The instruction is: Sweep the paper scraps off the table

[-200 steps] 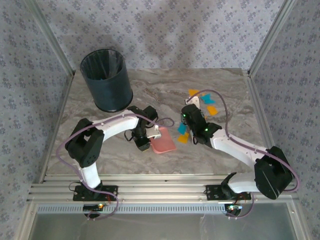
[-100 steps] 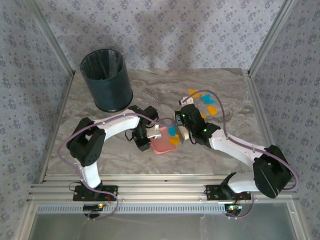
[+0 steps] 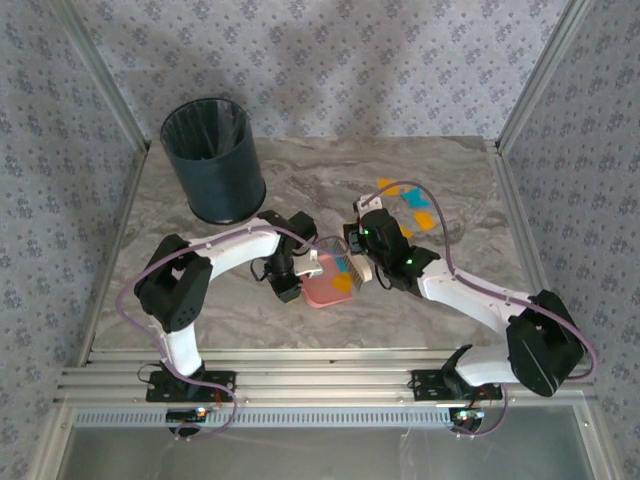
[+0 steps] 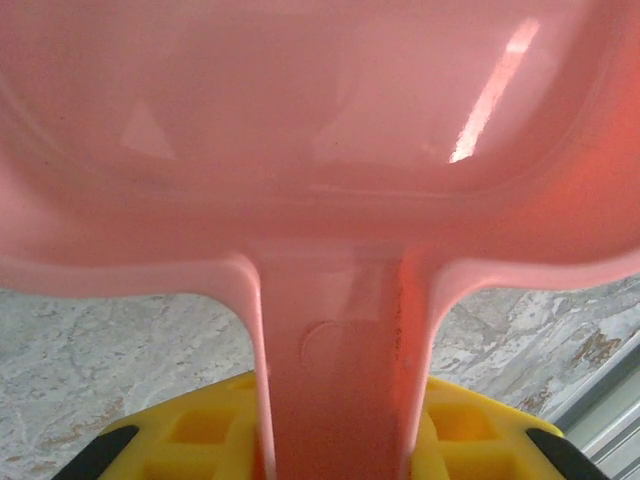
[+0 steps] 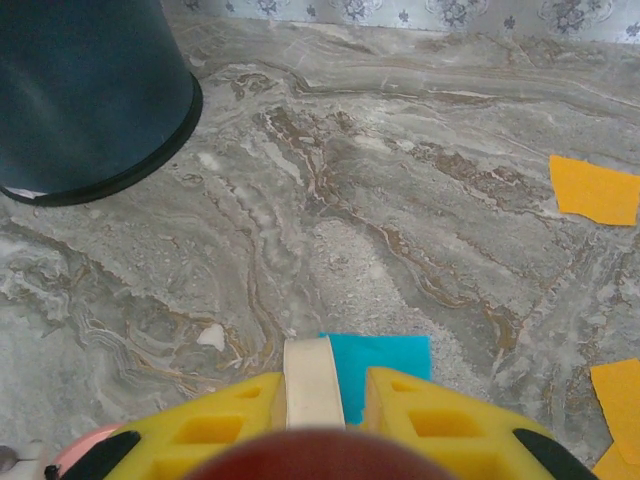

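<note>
My left gripper is shut on the handle of a pink dustpan, whose tray lies flat on the table. Between the yellow fingers of my right gripper is the cream handle of a small brush, held at the dustpan's right edge. A teal paper scrap and an orange one lie on the dustpan. More orange and teal paper scraps lie behind the right gripper. A teal scrap lies just under the brush.
A dark round bin stands at the table's back left, also in the right wrist view. Orange scraps lie to the right on the marbled top. Aluminium rails edge the near side.
My right gripper moved left with the brush, pushing a teal and an orange scrap from the table onto the dustpan. The left gripper and dustpan stayed put.
</note>
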Motion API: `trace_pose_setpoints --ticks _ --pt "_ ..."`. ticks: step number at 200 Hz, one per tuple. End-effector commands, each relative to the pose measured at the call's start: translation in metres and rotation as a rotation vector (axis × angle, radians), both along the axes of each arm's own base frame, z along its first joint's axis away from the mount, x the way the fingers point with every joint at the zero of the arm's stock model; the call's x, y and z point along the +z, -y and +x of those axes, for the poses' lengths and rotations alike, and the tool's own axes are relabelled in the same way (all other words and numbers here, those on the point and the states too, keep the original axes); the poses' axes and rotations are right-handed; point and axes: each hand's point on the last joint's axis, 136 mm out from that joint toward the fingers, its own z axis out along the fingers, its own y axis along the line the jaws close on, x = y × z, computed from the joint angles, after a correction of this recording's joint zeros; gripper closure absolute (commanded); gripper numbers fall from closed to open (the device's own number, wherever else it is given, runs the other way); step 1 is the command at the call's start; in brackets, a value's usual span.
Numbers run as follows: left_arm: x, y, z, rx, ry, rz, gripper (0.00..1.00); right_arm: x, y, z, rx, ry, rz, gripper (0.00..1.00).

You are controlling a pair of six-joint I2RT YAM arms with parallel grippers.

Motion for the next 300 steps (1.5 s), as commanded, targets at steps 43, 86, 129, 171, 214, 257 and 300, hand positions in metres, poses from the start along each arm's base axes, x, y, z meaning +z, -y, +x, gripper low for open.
trace_pose_setpoints --ticks 43,86,129,171,214,257,300 --pt "0.005 -0.003 -0.004 0.003 -0.023 0.026 1.0 0.035 0.021 -0.004 -0.11 0.086 0.059 1.0" --pt "0.009 -0.002 -0.003 0.004 -0.009 0.018 1.0 0.032 0.056 0.003 -0.25 0.09 0.037 1.0" --pt "0.011 -0.005 -0.001 0.01 0.005 0.034 1.0 0.03 0.088 0.013 -0.334 0.098 -0.005 1.0" --pt "0.016 -0.005 -0.001 0.012 0.012 0.026 1.0 0.029 0.116 0.029 -0.395 0.102 -0.044 1.0" --pt "0.024 -0.004 -0.007 0.02 -0.014 0.014 1.0 0.03 0.113 0.046 -0.331 0.095 -0.054 1.0" --pt "0.026 -0.011 -0.014 0.06 -0.042 0.05 1.0 0.028 0.094 0.063 -0.244 0.092 -0.054 1.0" --pt "0.036 -0.017 -0.014 0.111 0.002 0.04 1.0 0.02 0.076 0.077 -0.187 0.086 -0.053 1.0"
